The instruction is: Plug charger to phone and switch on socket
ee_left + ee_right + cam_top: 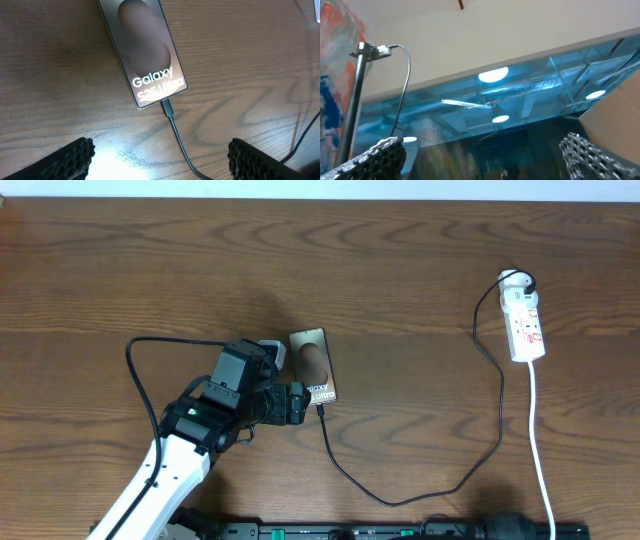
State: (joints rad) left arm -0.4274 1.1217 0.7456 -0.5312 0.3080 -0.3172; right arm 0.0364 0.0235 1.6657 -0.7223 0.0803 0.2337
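Note:
The phone (312, 365) lies flat on the wooden table just left of centre, with white "Galaxy" lettering (152, 77) showing in the left wrist view. The charger's plug tip (166, 106) sits in the phone's near end. Its thin black cable (400, 500) loops right and up to the white socket (526, 320) at the far right. My left gripper (298, 403) (160, 160) hovers open just short of the phone's plugged end, with the cable lying well below its fingers (70, 157), untouched. My right gripper (480, 155) is open and empty, its camera facing a ceiling.
A white cord (543, 470) runs from the socket down to the table's front edge. The left arm (170, 470) reaches in from the bottom left, a black robot cable (135, 365) arching beside it. Dark hardware (400, 530) lines the front edge.

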